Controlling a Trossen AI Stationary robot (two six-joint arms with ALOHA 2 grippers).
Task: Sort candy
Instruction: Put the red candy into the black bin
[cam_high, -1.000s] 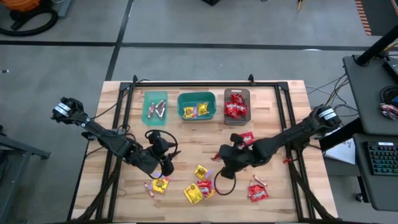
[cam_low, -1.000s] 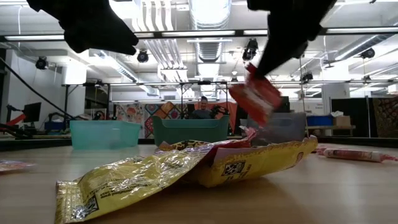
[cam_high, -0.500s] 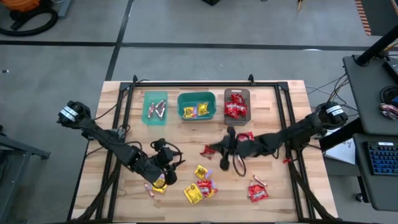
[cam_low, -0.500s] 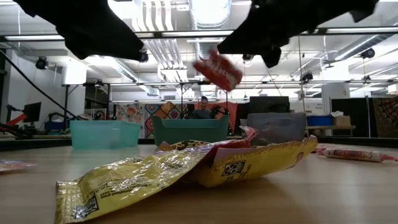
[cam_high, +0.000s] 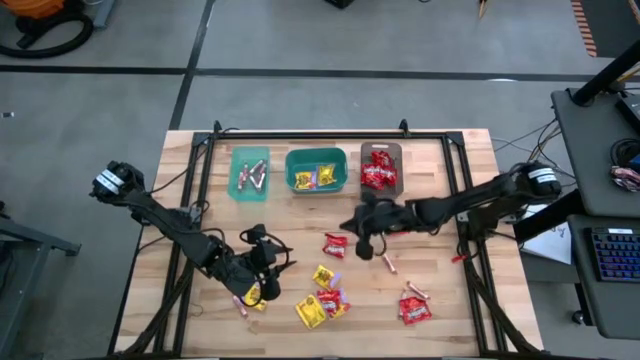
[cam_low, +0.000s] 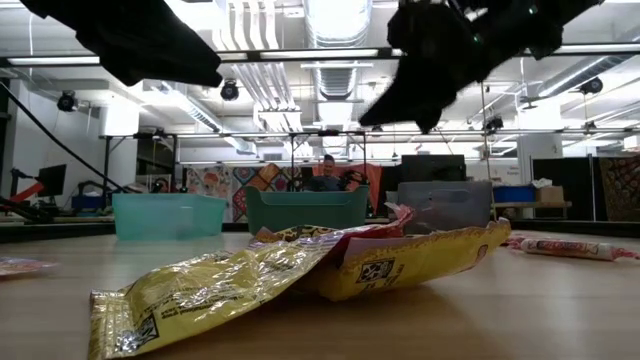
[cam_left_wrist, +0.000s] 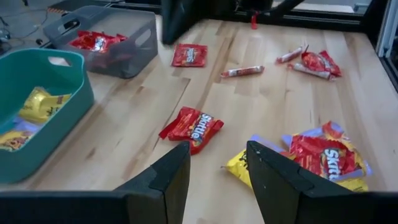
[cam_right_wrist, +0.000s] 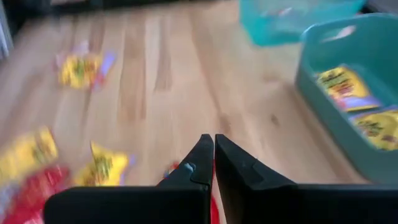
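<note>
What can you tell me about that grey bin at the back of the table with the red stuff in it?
The grey bin is a small, dark, rectangular tub that looks like plastic, with rounded corners and a cut-out handle slot near its rim. It stands upright and open-topped on the wooden table, at the right end of a row of three bins, beside a teal bin. Inside lie several shiny red packets, filling much of it. Neither gripper touches it.

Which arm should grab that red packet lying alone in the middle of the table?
Probably the right. Its gripper hangs empty with fingers together just beside the red packet, near the grey bin of reds. The left gripper, partly open, is over the yellow packet at the table's front.
</note>
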